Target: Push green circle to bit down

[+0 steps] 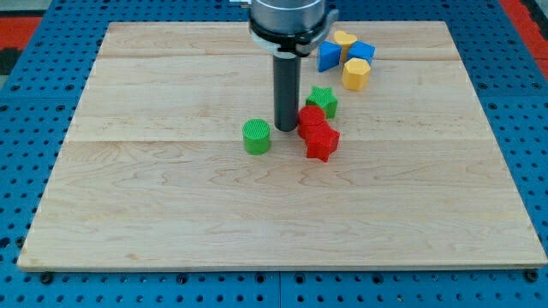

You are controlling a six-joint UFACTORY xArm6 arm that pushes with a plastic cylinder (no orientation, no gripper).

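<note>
The green circle (256,136) is a short green cylinder near the middle of the wooden board (171,214). My tip (286,128) rests on the board just to the right of the green circle, with a small gap between them. Right of my tip lie a red block (311,119) and a red star (323,143), touching each other. A green star (323,101) sits just above them.
At the view's top right are a blue block (329,56), a second blue block (363,51), a yellow block (344,38) and a yellow hexagon (356,74). Blue pegboard surrounds the board.
</note>
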